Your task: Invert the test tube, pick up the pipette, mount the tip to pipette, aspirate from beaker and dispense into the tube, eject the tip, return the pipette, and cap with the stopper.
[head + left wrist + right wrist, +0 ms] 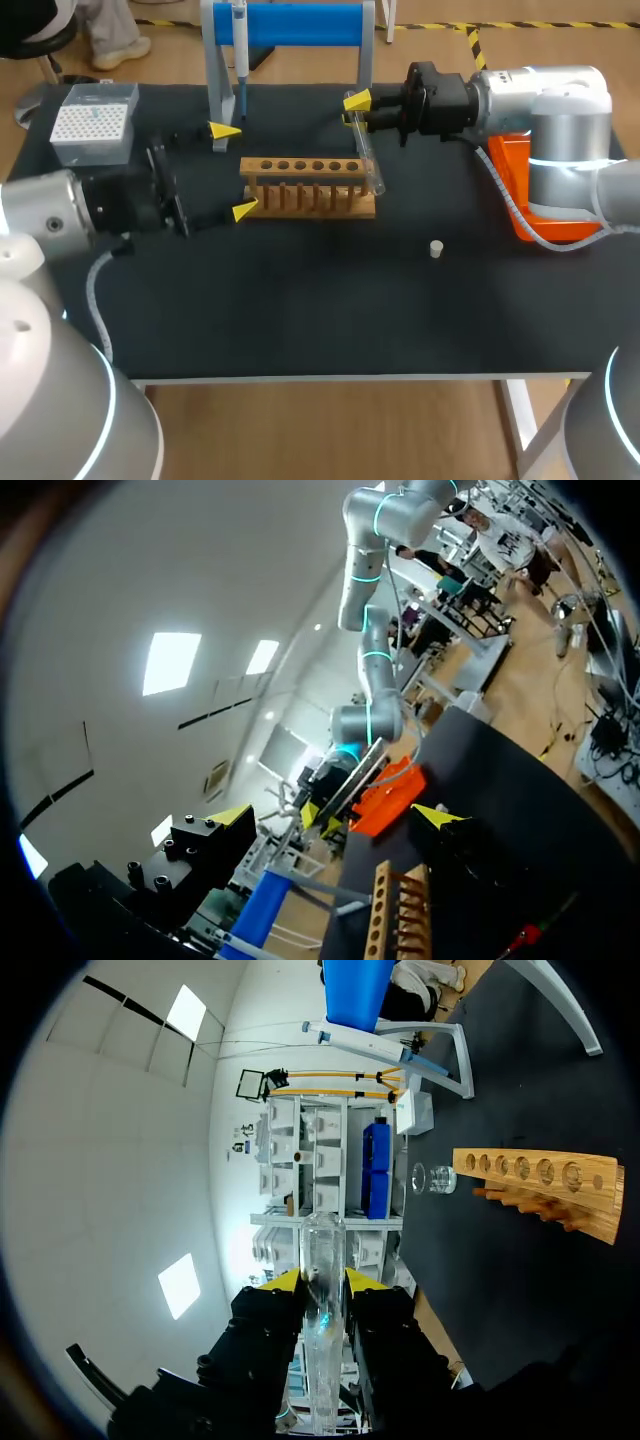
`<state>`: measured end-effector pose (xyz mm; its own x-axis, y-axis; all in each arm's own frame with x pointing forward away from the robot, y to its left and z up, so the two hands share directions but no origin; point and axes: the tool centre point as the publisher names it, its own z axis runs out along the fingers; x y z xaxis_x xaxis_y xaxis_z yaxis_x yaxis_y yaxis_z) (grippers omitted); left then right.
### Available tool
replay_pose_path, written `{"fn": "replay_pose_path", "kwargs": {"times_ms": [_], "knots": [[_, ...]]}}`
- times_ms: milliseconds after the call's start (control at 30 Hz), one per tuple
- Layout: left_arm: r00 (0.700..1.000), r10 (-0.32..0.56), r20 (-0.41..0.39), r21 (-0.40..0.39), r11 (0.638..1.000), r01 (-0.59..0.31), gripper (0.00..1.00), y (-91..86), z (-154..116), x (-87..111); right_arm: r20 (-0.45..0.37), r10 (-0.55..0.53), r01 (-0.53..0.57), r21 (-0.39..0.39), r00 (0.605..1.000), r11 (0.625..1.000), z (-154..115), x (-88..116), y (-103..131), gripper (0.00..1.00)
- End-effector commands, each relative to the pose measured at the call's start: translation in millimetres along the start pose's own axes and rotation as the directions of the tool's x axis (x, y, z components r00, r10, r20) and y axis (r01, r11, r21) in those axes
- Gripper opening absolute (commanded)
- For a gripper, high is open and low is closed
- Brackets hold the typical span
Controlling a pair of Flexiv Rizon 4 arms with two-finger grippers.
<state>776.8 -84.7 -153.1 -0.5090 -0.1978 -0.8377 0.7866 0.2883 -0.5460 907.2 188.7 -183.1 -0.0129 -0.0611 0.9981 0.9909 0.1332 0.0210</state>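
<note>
The small white stopper (436,248) stands alone on the open black tabletop (300,320), well apart from both my tools. My left gripper (234,170) hangs spread wide beside the left end of the wooden tube rack (308,188). My right gripper (356,108) clamps the clear glass test tube (370,160), tilted at the rack's right end. Beyond, the slim white-and-blue pipette (240,50) hangs on its blue-barred stand (300,25).
</note>
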Motion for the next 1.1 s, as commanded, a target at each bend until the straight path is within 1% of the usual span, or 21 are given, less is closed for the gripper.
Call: {"fn": "replay_pose_path", "kwargs": {"times_ms": [33, 100, 133, 200, 233, 300, 333, 400, 467, 533, 567, 600, 633, 1100], "knots": [[1.0, 0.002, 0.002, -0.002, 1.0, -0.002, 1.0, -0.9, -1, 0.9, 0.002, 0.0, 0.0, 0.004, 1.0, 1.0, -1, 0, 1, 0.0], [1.0, 0.002, 0.002, -0.002, 1.0, -0.002, 1.0, -0.9, -1, 0.9, 0.002, 0.0, 0.0, 0.004, 1.0, 1.0, -1, 0, 1, 0.0], [0.999, 0.05, -0.004, -0.012, 0.999, -0.05, 1.0, -3.3, 1, 0.9, 0.002, 0.0, 0.0, 0.004, 1.0, 1.0, -1, 0, 1, 0.0], [0.99, 0.143, 0.007, 0.002, 0.99, -0.143, 1.0, -6.9, 7, 0.6, 0.002, 0.0, 0.0, 0.004, 1.0, 1.0, -1, 0, 1, 0.0], [0.983, 0.182, 0.021, 0.023, 0.983, -0.182, 1.0, -8.2, 8, 0.7, 0.002, 0.0, 0.0, 0.004, 1.0, 1.0, -1, 0, 1, 0.0], [0.972, 0.23, 0.051, 0.052, 0.971, -0.232, 1.0, -8.9, 13, 1.8, 0.002, 0.0, 0.0, 0.004, 1.0, 1.0, -1, 0, 1, 0.0], [0.963, 0.265, 0.056, 0.061, 0.961, -0.268, 1.0, -9.5, 15, 2.4, 0.002, 0.0, 0.0, 0.004, 1.0, 1.0, -1, 0, 1, 0.0], [0.955, 0.293, 0.049, 0.083, 0.951, -0.297, 1.0, -8.2, 22, 4.0, 0.002, 0.0, 0.0, 0.004, 1.0, 1.0, -1, 0, 1, 0.0], [0.942, 0.335, 0.023, 0.102, 0.937, -0.335, 1.0, -6.8, 29, 5.6, 0.002, 0.0, 0.0, 0.004, 1.0, 1.0, -1, 0, 1, 0.0], [0.922, 0.388, -0.019, 0.102, 0.918, -0.384, 1.0, -7.2, 35, 6.2, 0.002, 0.0, 0.0, 0.004, 1.0, 1.0, -1, 0, 1, 0.0], [0.904, 0.424, -0.057, 0.086, 0.904, -0.419, 1.0, -8.4, 39, 6.7, 0.002, 0.0, 0.0, 0.004, 1.0, 1.0, -1, 0, 1, 0.0], [0.878, 0.471, -0.088, 0.059, 0.882, -0.468, 1.0, -10.6, 41, 7.3, 0.002, 0.0, 0.0, 0.004, 1.0, 1.0, -1, 0, 1, 0.0], [0.875, 0.462, -0.146, 0.031, 0.886, -0.463, 1.0, -10.8, 44, 7.4, 0.002, 0.0, 0.0, 0.004, 1.0, 1.0, -1, 0, 1, 0.0], [0.875, 0.462, -0.146, 0.031, 0.886, -0.463, 1.0, -10.8, 44, 7.4, 0.002, 0.0, 0.0, 0.004, 1.0, 1.0, -1, 0, 1, 0.0]]}}
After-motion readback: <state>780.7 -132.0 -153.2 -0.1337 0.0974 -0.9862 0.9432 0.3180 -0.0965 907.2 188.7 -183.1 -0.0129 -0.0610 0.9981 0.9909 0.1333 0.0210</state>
